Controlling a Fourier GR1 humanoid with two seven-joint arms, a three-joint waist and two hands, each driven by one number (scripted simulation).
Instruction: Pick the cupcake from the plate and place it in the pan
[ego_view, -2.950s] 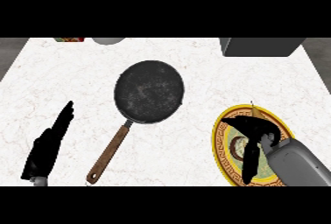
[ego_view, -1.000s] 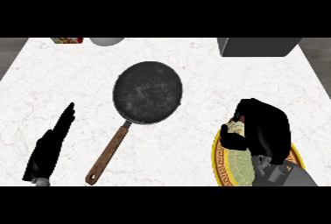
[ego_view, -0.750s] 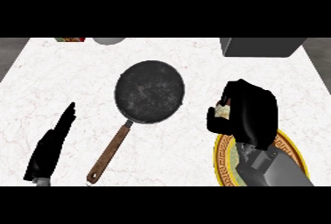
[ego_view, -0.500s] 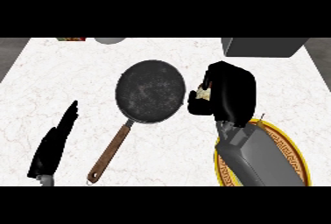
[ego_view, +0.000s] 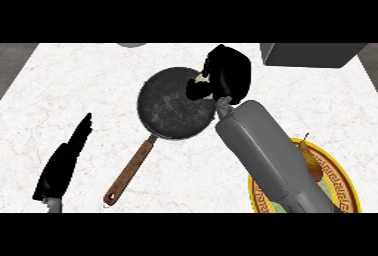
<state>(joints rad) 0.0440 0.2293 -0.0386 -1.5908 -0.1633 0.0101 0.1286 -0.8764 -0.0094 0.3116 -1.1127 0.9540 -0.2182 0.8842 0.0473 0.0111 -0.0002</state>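
- Right hand (ego_view: 225, 75): fingers curled round the cupcake (ego_view: 202, 80), over the pan's (ego_view: 173, 102) right rim.
- Left hand (ego_view: 63, 162): fingers straight and together, resting at lower left.
- Plate (ego_view: 345, 187): lower right, partly hidden by the forearm.
- Grey box (ego_view: 310, 54): upper right.

A white marbled surface (ego_view: 88, 80) spreads to the left of the right robot hand (ego_view: 227, 75) and below it. A grey box-like object (ego_view: 310, 54) sits on it just to the right of that robot hand, cut off by the upper edge. A small grey rounded thing (ego_view: 133, 44), mostly hidden, shows up and to its left
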